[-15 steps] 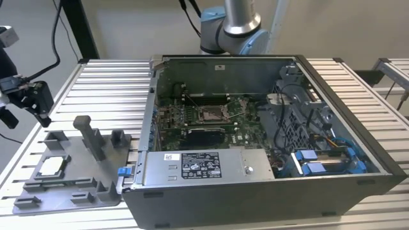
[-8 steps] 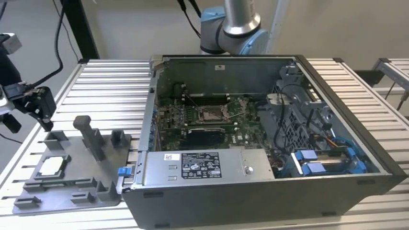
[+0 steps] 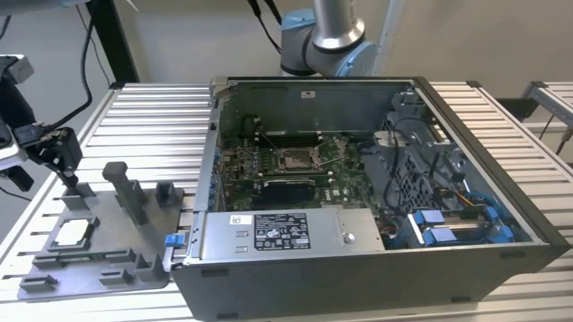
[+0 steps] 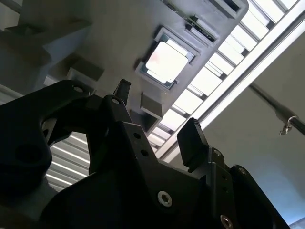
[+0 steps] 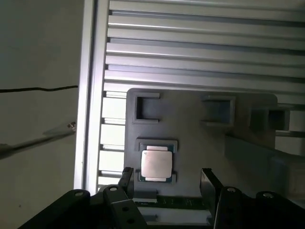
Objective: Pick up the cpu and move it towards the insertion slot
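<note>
Silver-topped, thin and light, the cpu (image 5: 156, 163) is judged stiff yet fragile, best pinched by opposite edges; the tool (image 5: 167, 172) is seen spread, empty, near it.

White label (image 3: 280, 232) on silver power supply (image 3: 349, 225): print too small, unreadable.

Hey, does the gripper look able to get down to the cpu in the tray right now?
Probably yes. In the first wrist view the cpu lies uncovered in a pocket of the grey tray, with the gripper above it, fingers open wider than the chip.
</note>
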Robot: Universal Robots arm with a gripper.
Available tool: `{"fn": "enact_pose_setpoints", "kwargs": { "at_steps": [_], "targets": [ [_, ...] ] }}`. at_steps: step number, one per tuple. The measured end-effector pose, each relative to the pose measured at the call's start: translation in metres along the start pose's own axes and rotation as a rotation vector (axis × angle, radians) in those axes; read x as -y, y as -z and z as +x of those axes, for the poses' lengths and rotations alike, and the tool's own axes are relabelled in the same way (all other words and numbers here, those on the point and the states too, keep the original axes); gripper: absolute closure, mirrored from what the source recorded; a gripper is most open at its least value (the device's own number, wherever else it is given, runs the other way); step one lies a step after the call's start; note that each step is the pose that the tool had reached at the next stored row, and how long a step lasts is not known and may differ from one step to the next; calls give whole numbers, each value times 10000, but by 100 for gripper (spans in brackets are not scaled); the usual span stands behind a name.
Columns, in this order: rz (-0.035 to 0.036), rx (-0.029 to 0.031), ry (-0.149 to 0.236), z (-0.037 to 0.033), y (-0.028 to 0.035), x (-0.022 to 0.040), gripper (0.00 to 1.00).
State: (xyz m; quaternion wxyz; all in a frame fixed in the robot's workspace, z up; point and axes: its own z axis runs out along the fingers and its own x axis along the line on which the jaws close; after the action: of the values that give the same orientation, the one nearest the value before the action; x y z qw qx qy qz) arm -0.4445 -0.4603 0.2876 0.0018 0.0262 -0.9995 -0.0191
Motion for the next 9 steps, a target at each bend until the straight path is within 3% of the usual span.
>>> {"fn": "enact_pose_setpoints", "kwargs": {
  "at_steps": [9],
  "targets": [
    [0,0,4,42,-165,4,100]
  ]
}}
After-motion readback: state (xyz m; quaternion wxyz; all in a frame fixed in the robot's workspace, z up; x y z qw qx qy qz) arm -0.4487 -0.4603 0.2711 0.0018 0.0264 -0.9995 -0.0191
